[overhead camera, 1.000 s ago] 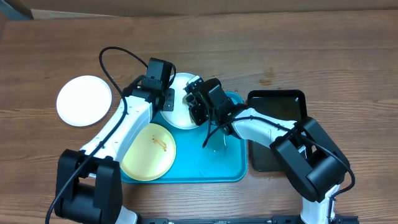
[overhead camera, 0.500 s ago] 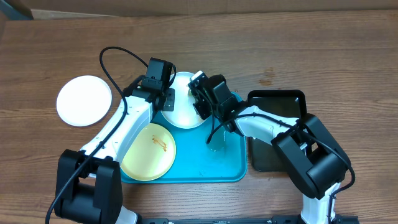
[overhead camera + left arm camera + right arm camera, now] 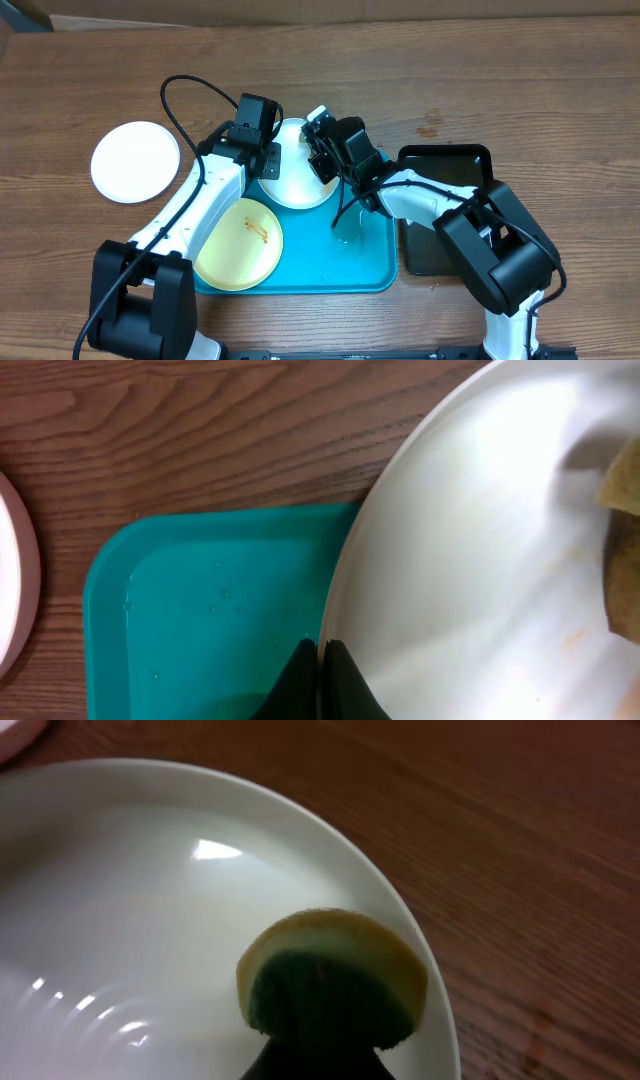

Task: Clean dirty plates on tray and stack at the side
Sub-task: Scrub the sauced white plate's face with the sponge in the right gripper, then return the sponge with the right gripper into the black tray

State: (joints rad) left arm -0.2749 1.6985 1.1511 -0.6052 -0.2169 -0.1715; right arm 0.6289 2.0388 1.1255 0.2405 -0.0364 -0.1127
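My left gripper [image 3: 268, 166] is shut on the rim of a white plate [image 3: 292, 182] and holds it tilted over the far end of the turquoise tray [image 3: 330, 268]. In the left wrist view the jaws [image 3: 322, 658] pinch the plate's edge [image 3: 470, 570] above the tray [image 3: 190, 610]. My right gripper [image 3: 320, 150] is shut on a yellow-green sponge [image 3: 332, 970] that presses on the plate's face [image 3: 140, 920] near its far rim. A pale yellow plate [image 3: 238, 244] with an orange smear lies on the tray's left end. A second white plate [image 3: 135, 161] lies on the table at the left.
A black tray [image 3: 448, 172] lies right of the turquoise tray, partly under my right arm. A small clear item [image 3: 347, 232] sits on the turquoise tray under the right arm. The wooden table [image 3: 520, 80] stretches behind and to the right.
My right gripper has slid the sponge across the white plate toward its far rim. The left gripper still holds the plate in the same place.
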